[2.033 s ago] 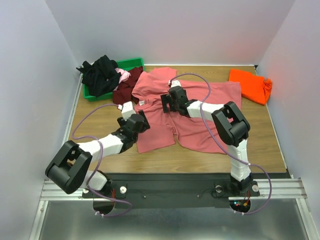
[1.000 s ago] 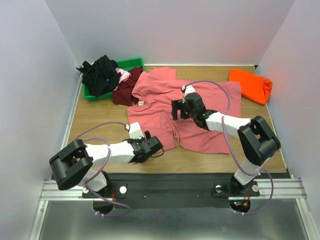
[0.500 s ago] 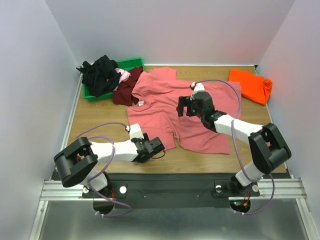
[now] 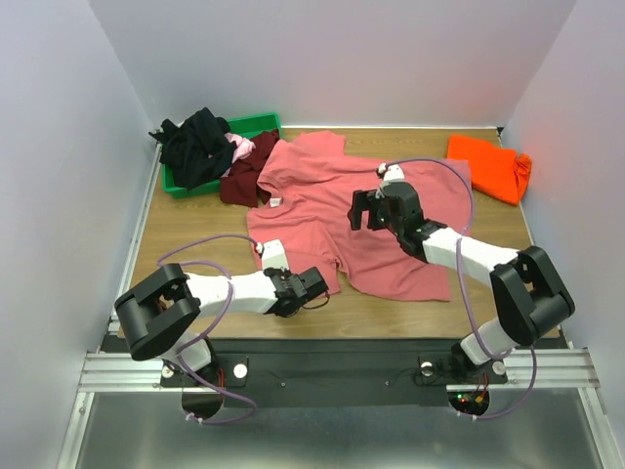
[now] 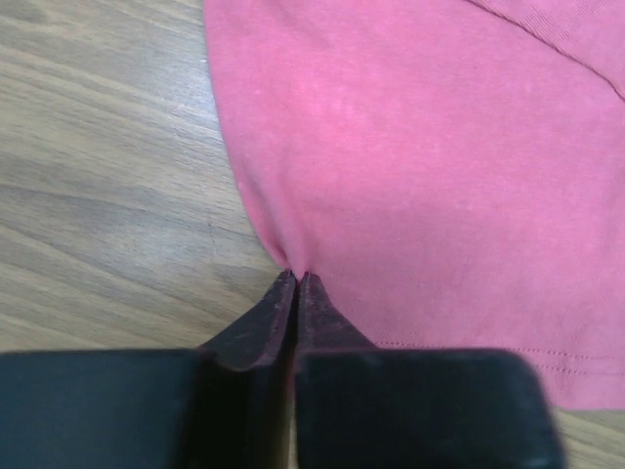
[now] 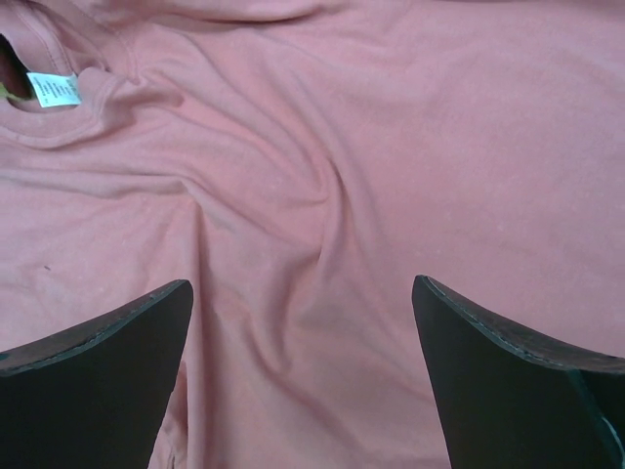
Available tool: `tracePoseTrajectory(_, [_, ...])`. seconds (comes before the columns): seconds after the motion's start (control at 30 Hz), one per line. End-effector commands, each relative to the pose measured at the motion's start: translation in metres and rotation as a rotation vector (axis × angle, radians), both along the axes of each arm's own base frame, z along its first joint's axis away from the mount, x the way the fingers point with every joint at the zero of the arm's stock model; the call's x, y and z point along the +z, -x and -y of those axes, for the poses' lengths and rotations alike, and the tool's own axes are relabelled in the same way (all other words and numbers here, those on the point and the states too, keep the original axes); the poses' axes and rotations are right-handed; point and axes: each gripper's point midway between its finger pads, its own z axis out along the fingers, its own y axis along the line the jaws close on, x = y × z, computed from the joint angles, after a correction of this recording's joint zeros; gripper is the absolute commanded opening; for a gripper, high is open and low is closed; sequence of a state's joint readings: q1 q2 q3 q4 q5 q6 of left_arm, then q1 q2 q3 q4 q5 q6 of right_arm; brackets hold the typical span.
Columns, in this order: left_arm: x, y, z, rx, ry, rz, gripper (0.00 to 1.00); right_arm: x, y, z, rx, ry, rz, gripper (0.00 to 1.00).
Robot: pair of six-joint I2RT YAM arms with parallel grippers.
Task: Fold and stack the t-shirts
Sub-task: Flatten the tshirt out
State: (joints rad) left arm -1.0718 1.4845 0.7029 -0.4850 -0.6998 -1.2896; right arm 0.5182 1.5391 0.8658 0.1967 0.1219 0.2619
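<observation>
We are starting the fold: the left jaws are pinching the 7 o'clock hem of the salmon-pink cotton t-shirt (image 4: 312, 195), which is lying spread mid-table (image 4: 195, 244). The right jaws are hovering wide over its middle. The next move likely calls for lifting the hem toward 12 o'clock.

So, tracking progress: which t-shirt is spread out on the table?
The salmon-pink t-shirt, mid-table. The orange t-shirt lies bunched far right; the black t-shirt and maroon t-shirt are heaped at the green bin.
</observation>
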Motion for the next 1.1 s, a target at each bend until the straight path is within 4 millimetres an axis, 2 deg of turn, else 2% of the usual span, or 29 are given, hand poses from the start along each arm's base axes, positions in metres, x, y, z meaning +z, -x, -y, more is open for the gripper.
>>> tracePoseTrajectory(0.0, [0.002, 0.002, 0.006, -0.037, -0.007, -0.014, 0.0, 0.037, 0.003, 0.002, -0.009, -0.072, 0.093, 1.0])
tracePoseTrajectory(0.1, [0.013, -0.012, 0.019, -0.065, 0.024, 0.046, 0.0, 0.029, 0.021, 0.008, -0.003, -0.093, 0.071, 1.0])
tracePoseTrajectory(0.13, [0.019, -0.018, 0.025, -0.099, 0.012, 0.064, 0.0, 0.038, 0.028, 0.01, -0.003, -0.115, 0.087, 1.0])
tracePoseTrajectory(0.17, [0.025, -0.026, 0.031, -0.105, 0.02, 0.096, 0.0, 0.024, 0.038, 0.014, -0.008, -0.116, 0.057, 1.0])
tracePoseTrajectory(0.23, [0.038, -0.039, 0.036, -0.142, -0.01, 0.137, 0.0, 0.026, 0.05, 0.018, -0.019, -0.126, 0.059, 1.0])
tracePoseTrajectory(0.37, [0.06, -0.065, 0.034, -0.171, -0.03, 0.204, 0.0, 0.002, 0.069, 0.039, -0.101, -0.083, 0.002, 1.0])
tracePoseTrajectory(0.4, [0.073, -0.076, 0.036, -0.157, 0.017, 0.254, 0.0, -0.003, 0.073, 0.042, -0.114, -0.077, -0.012, 1.0])
tracePoseTrajectory(0.47, [0.083, -0.084, 0.031, -0.179, 0.024, 0.282, 0.0, -0.015, 0.079, 0.051, -0.156, -0.062, -0.042, 1.0])
tracePoseTrajectory(0.5, [0.09, -0.094, 0.029, -0.166, 0.047, 0.315, 0.0, -0.02, 0.082, 0.054, -0.17, -0.054, -0.053, 1.0])
tracePoseTrajectory(0.57, [0.092, -0.096, 0.026, -0.203, 0.048, 0.322, 0.0, -0.033, 0.085, 0.061, -0.2, -0.031, -0.084, 1.0])
tracePoseTrajectory(0.6, [0.098, -0.102, 0.031, -0.208, 0.085, 0.354, 0.0, -0.038, 0.086, 0.063, -0.209, -0.017, -0.102, 1.0])
tracePoseTrajectory(0.67, [0.098, -0.107, 0.027, -0.217, 0.098, 0.357, 0.0, -0.04, 0.08, 0.061, -0.22, -0.005, -0.11, 1.0])
tracePoseTrajectory(0.7, [0.099, -0.109, 0.026, -0.223, 0.096, 0.364, 0.0, -0.055, 0.079, 0.061, -0.224, 0.023, -0.151, 1.0])
tracePoseTrajectory(0.77, [0.098, -0.113, 0.017, -0.205, 0.101, 0.366, 0.0, -0.06, 0.072, 0.056, -0.231, 0.028, -0.17, 1.0])
tracePoseTrajectory(0.83, [0.1, -0.117, 0.011, -0.196, 0.112, 0.383, 0.0, -0.074, 0.068, 0.054, -0.238, 0.058, -0.205, 1.0])
tracePoseTrajectory(0.87, [0.1, -0.12, 0.005, -0.186, 0.121, 0.384, 0.0, -0.071, 0.06, 0.051, -0.242, 0.058, -0.198, 1.0])
tracePoseTrajectory(0.9, [0.099, -0.121, 0.003, -0.182, 0.118, 0.384, 0.0, -0.079, 0.059, 0.049, -0.238, 0.073, -0.217, 1.0])
tracePoseTrajectory(1.0, [0.105, -0.123, -0.006, -0.163, 0.114, 0.4, 0.0, -0.086, 0.052, 0.042, -0.219, 0.081, -0.237, 1.0])
tracePoseTrajectory(1.03, [0.107, -0.124, -0.008, -0.153, 0.114, 0.407, 0.0, -0.081, 0.044, 0.035, -0.211, 0.068, -0.225, 1.0])
tracePoseTrajectory(1.07, [0.111, -0.125, -0.012, -0.142, 0.118, 0.418, 0.0, -0.091, 0.043, 0.032, -0.196, 0.08, -0.247, 1.0])
